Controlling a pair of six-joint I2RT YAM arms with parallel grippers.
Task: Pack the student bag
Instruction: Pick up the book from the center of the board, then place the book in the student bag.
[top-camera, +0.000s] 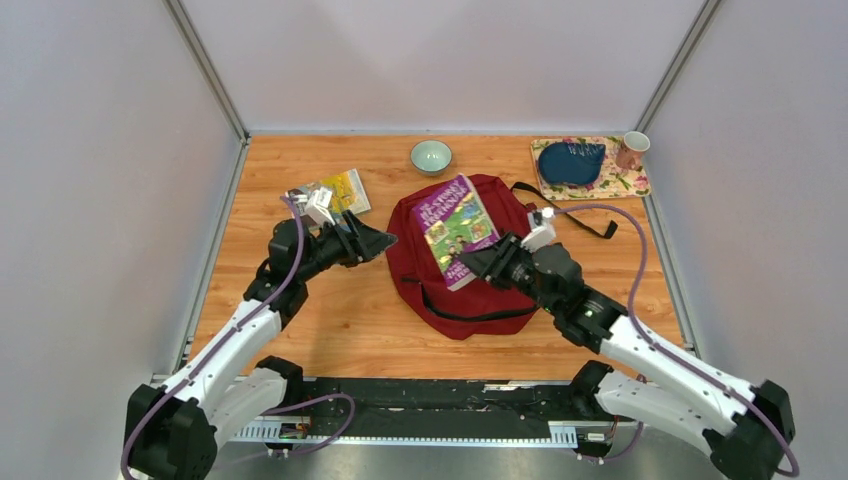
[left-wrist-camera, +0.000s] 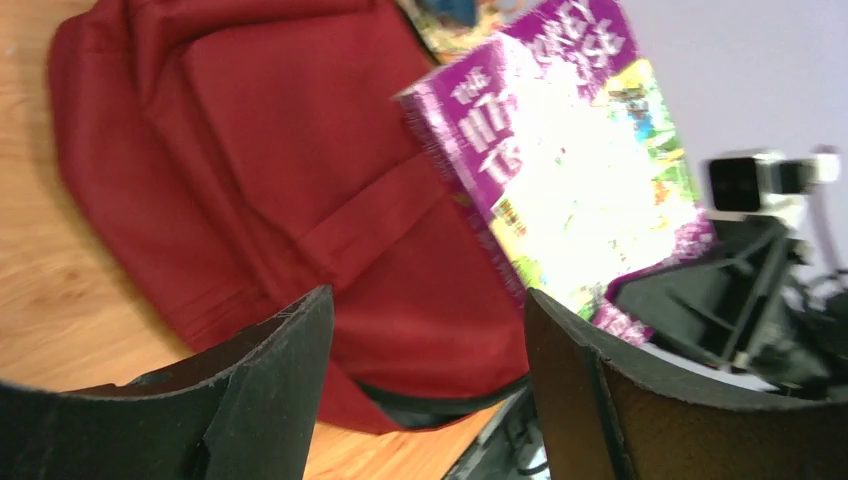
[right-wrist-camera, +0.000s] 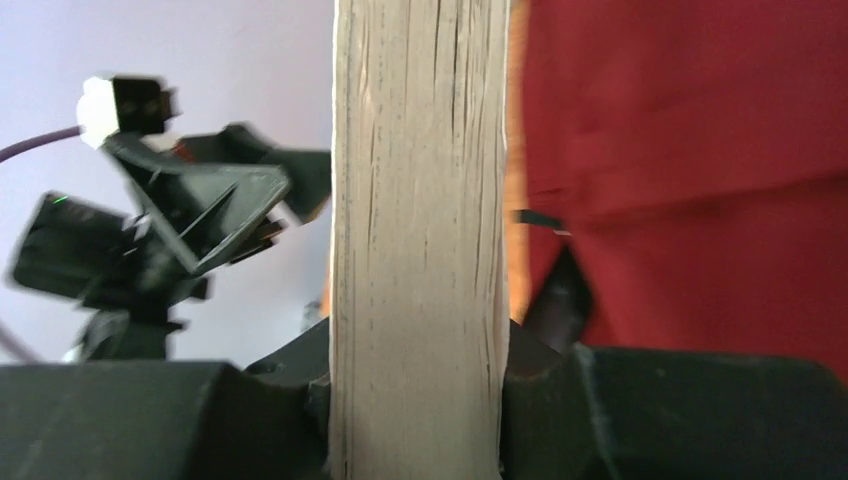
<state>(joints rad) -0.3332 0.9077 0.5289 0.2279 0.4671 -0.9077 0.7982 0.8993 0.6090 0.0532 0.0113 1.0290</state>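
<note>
Clamping pale page-edges of book; right claw

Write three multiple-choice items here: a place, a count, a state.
1. Where does the blue pouch lie? A on the student bag; B beside the yellow book; C on the floral mat.
2. How many books show? A one; B two; C four.
3. How do the left arm's jaws stand? A open, empty; B shut on the pouch; C shut on the yellow book.
1 C: it rests on the mat, far right. 2 B: the yellow one, plus a purple book in the right arm's jaws. 3 A: the wrist view shows a bare gap between them.
</note>
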